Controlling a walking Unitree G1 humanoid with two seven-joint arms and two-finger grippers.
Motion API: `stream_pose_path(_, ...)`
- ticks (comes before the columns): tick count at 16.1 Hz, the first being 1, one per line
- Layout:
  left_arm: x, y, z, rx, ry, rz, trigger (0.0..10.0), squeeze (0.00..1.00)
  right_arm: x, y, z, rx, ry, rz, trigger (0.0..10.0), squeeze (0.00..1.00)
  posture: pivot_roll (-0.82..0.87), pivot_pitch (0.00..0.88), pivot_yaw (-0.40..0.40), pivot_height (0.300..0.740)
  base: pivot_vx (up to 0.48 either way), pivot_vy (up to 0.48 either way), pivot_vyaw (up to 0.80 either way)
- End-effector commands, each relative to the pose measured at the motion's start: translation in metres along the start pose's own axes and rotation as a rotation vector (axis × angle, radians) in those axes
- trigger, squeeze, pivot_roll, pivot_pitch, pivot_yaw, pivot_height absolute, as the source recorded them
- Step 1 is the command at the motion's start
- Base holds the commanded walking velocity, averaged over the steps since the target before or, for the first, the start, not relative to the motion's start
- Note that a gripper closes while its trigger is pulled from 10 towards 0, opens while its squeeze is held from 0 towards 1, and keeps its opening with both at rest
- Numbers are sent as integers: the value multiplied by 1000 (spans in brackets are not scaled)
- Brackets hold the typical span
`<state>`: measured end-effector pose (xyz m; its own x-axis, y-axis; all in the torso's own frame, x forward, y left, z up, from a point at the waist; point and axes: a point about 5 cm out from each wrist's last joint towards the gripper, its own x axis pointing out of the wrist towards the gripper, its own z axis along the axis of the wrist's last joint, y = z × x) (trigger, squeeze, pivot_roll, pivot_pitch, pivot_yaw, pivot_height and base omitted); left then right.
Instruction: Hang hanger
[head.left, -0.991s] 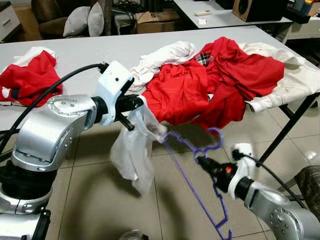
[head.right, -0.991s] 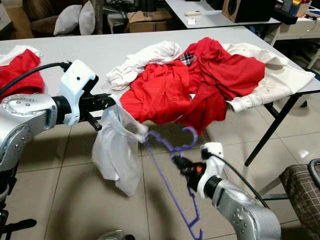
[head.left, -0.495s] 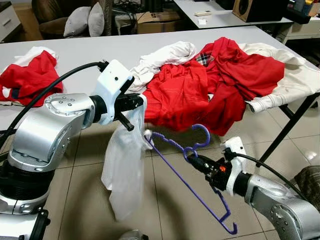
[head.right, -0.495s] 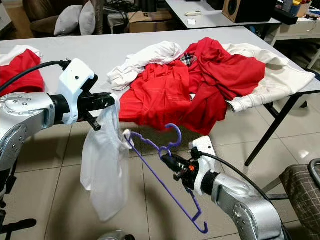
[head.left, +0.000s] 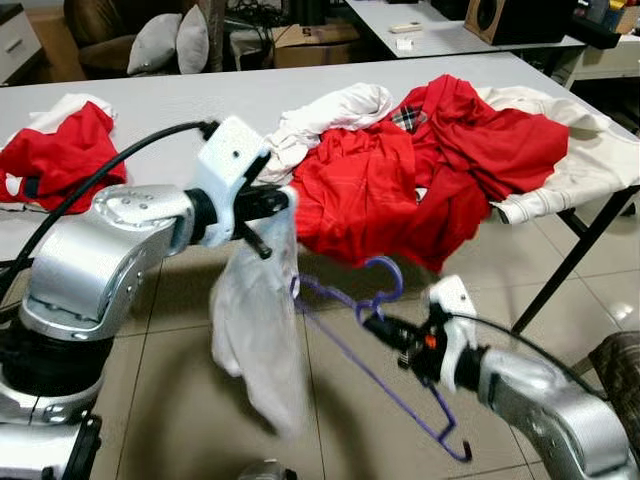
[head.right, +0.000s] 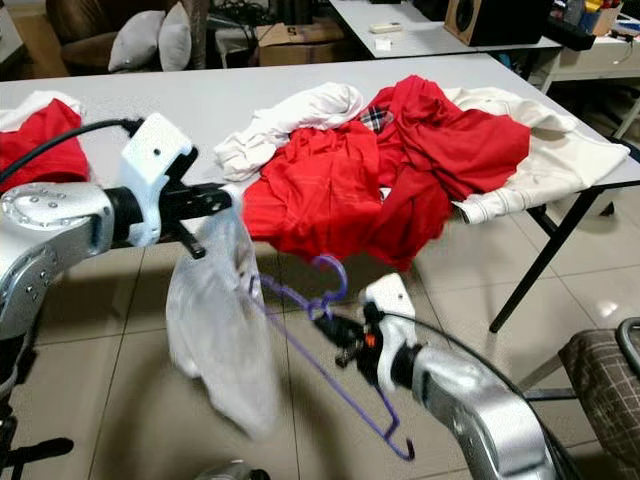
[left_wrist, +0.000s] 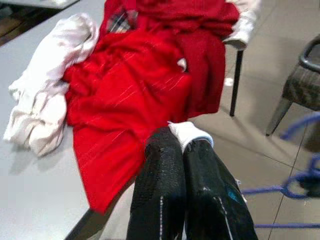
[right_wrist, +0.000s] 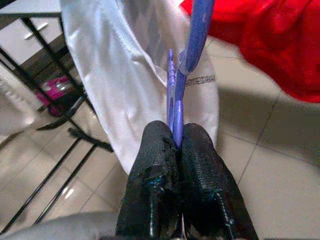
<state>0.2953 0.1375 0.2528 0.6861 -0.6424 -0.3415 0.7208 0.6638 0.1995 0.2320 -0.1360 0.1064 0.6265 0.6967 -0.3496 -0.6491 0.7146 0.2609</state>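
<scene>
between the two arms, in the left eye view, the purple hanger (head.left: 372, 350) slants over the floor, its hook curling up just beyond the right gripper (head.left: 380, 328), which is clenched on the neck below that hook. the hanger's far shoulder reaches toward the white garment (head.left: 258, 330) dangling under the left gripper (head.left: 283, 201); whether wire and cloth touch is hard to tell through the blur. the wire looks thin, light and stiff, so it should swing easily around a single pinch at the neck; that neck, where the wires twist together, seems the steadiest place to hold. the garment reads as soft, light and limp, likely to slide off a smooth wire.

past both grippers, in the right eye view, the table (head.right: 230, 100) carries a heap of red clothes (head.right: 330, 180) and white ones, well apart from the hanger.

beyond the fingertips in the left wrist view, the left gripper's fingers (left_wrist: 165, 190) are pressed together with a bunched bit of white cloth pinched at their tips; the red heap lies further out, and a blurred purple loop shows off to one side.

straight ahead of the pads in the right wrist view, the right gripper's fingers (right_wrist: 160, 175) clamp the purple wire between them, and the wire runs on in front of the white cloth.
</scene>
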Motion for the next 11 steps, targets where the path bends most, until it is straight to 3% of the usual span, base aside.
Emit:
stream_pose_path(1, -4, -5, 9, 31, -22, -39, 0, 0, 1, -7, 6, -10, -28, -37, 10000, 0, 72, 0, 52, 740, 0, 0, 0)
stream_pose_path(11, 0, -24, 7, 59, -13, -176, 0, 0, 26, -7, 17, -27, -44, 64, 10000, 0, 71, 0, 50, 740, 0, 0, 0)
